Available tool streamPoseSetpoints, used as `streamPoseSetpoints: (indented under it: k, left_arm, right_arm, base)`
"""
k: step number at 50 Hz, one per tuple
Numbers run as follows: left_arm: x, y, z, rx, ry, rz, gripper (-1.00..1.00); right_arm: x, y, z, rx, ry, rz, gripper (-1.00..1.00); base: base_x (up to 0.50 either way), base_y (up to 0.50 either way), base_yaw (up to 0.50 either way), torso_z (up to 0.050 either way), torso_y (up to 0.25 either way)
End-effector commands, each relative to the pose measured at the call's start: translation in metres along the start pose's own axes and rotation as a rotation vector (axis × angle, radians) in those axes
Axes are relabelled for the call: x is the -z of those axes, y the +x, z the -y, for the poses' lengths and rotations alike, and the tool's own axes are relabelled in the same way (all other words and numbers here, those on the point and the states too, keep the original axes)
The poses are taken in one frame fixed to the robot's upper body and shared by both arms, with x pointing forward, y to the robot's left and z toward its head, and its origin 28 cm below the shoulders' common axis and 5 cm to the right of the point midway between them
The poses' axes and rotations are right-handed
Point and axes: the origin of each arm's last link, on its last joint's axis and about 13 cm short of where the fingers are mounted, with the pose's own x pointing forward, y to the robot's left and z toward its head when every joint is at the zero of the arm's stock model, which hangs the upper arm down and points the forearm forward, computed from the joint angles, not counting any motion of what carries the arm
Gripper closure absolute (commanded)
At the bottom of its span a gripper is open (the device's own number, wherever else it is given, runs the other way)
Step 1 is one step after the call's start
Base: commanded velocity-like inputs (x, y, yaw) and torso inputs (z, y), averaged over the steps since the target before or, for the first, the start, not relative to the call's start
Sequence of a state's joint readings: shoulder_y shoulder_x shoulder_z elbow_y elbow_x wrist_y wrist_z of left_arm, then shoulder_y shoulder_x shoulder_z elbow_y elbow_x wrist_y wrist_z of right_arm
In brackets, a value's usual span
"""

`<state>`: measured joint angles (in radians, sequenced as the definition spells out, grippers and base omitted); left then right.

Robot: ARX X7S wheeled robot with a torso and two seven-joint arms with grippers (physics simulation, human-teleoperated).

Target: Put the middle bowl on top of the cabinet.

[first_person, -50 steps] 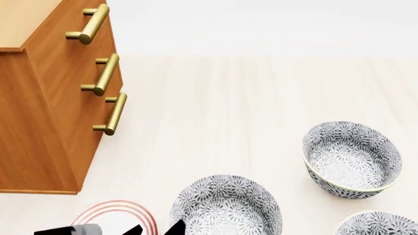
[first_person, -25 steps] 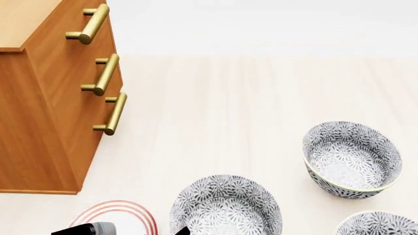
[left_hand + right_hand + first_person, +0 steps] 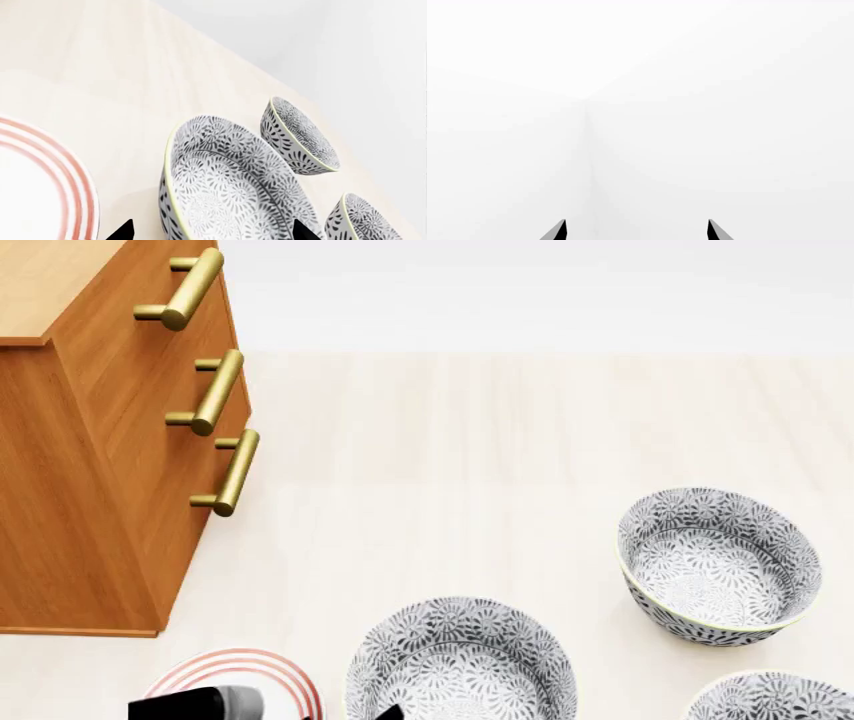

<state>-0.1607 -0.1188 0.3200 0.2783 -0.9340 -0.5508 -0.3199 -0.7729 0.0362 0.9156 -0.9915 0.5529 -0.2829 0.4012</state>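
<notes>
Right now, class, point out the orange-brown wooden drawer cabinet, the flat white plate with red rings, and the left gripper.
Cabinet (image 3: 80,470): head view, side panel.
Plate (image 3: 33,185): left wrist view, white centre.
Left gripper (image 3: 212,231): left wrist view, between fingertips.

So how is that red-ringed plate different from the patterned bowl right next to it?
The plate is flat and plain white with red rings at its edge; the middle bowl is deep, with tall walls. The bowl carries a dense grey-and-white floral pattern inside and out, the plate none. Both are round and sit on the pale table.

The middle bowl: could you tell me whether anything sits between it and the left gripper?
Nothing visible does. The left gripper is open, one fingertip on each side of the middle bowl's left wall; the plate lies off to one side.
</notes>
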Motion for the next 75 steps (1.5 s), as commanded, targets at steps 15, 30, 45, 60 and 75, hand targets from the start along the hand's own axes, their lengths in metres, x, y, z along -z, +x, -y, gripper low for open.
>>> streamPoseSetpoints:
  k: [15,30,45,60,75]
  left_arm:
    - [-0.002,0.016,-0.002,0.003,-0.005,-0.022,-1.0]
    - [-0.005,0.028,-0.008,-0.04,-0.049,-0.05,-1.0]
    - [0.004,0.035,-0.012,-0.03,-0.021,-0.096,-1.0]
    - [0.006,0.037,-0.013,-0.029,-0.003,-0.1,-1.0]
    - [0.006,0.035,-0.013,0.015,-0.006,-0.078,1.0]
  right_arm:
    - [0.001,-0.002,0.007,0.005,-0.031,0.011,-1.0]
    - [-0.001,-0.002,0.008,0.007,-0.028,0.018,-1.0]
    - [-0.002,-0.002,0.008,0.004,-0.026,0.022,-1.0]
    - [-0.003,-0.002,0.007,0.0,-0.026,0.026,-1.0]
    - [-0.003,-0.002,0.007,0.002,-0.023,0.027,-1.0]
  base:
    - [0.0,0.0,0.0,0.0,0.0]
    - [0.0,0.0,0.0,0.0,0.0]
    - [0.0,0.0,0.0,0.0,0.0]
    - [0.0,0.0,0.0,0.0,0.0]
    - [0.0,0.0,0.0,0.0,0.0]
